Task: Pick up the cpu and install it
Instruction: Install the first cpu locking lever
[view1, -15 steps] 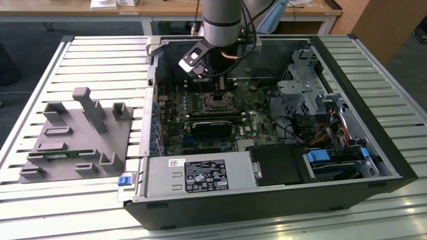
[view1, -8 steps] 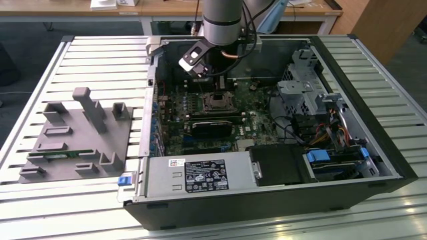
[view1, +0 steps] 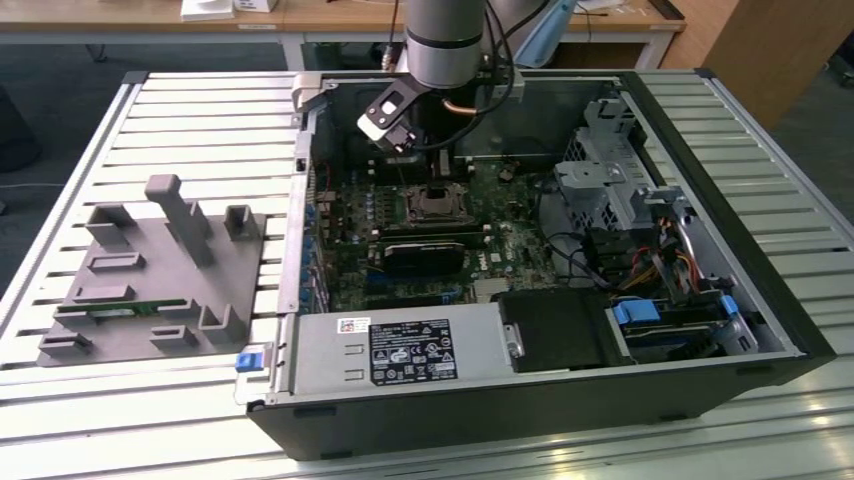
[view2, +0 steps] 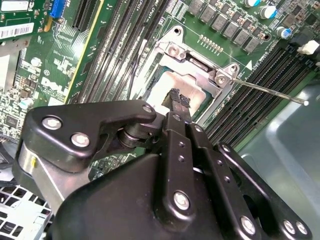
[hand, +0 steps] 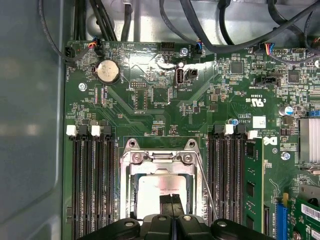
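The arm reaches down into the open computer case (view1: 747, 300), which lies on the slatted counter (view1: 160, 110). Its tool (hand: 171, 202) hangs just above the processor socket (hand: 161, 159) of the motherboard (hand: 165, 105). In both wrist views the two fingers are pressed together, tip to tip, and I see nothing between them. The cpu (hand: 159, 186) lies flat inside the socket, its shiny top with a pale edge directly under the fingertips. Whether the tips touch it I cannot tell. So the picking and the placing seem to me done. The thin metal lever (view2: 270, 90) of the socket sticks out free to the side, so I judge that the chip is not yet locked down. Whether it sits fully in its bed I cannot say.
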